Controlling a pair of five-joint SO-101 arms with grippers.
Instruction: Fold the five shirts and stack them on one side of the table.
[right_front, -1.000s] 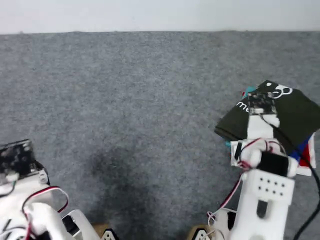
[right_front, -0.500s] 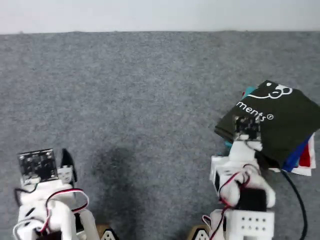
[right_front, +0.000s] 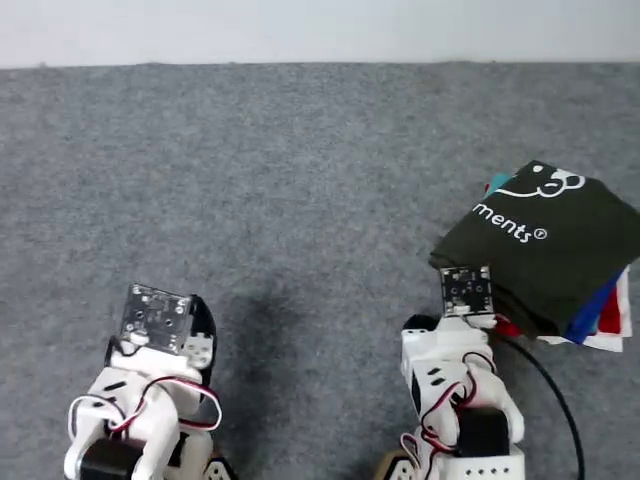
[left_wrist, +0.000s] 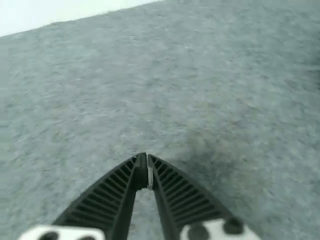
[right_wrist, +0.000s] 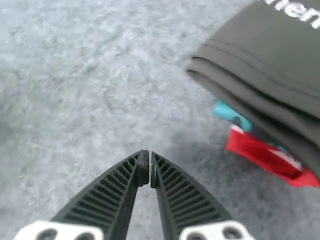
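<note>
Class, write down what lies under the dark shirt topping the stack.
Under the dark shirt, a teal edge, a red edge, a blue edge and a white edge stick out. Everything else beneath is covered.

White lettering (right_front: 508, 224) runs across the top dark shirt (right_front: 565, 262).

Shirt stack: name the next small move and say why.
Probably just park both arms. The shirt stack lies folded at the right side of the table, dark shirt on top with teal, red, blue and white edges beneath, and the left end effector and right end effector are shut on nothing.
</note>
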